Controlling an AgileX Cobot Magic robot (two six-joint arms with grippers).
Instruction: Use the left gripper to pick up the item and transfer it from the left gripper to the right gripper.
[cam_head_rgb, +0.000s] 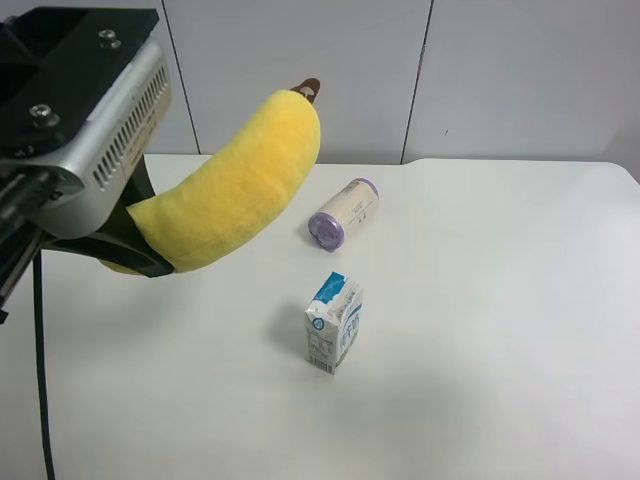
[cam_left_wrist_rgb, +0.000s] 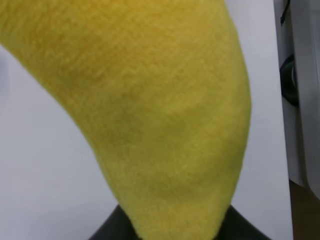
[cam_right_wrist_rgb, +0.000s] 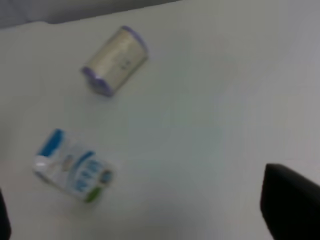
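Plush banana (cam_head_rgb: 240, 190) held above white table (cam_head_rgb: 500, 300) (carton (cam_head_rgb: 334, 322), cylinder (cam_head_rgb: 343, 212)); grey-panelled wall (cam_head_rgb: 500, 70) behind.

Blurred carton (cam_right_wrist_rgb: 72, 172); banana (cam_left_wrist_rgb: 165, 115) edge-cropped

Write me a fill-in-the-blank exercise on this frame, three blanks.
The banana is held off the table by the ___ hand.
The carton stands ___ on the table.
The cylinder lies on its ___.
Missing: left, upright, side.
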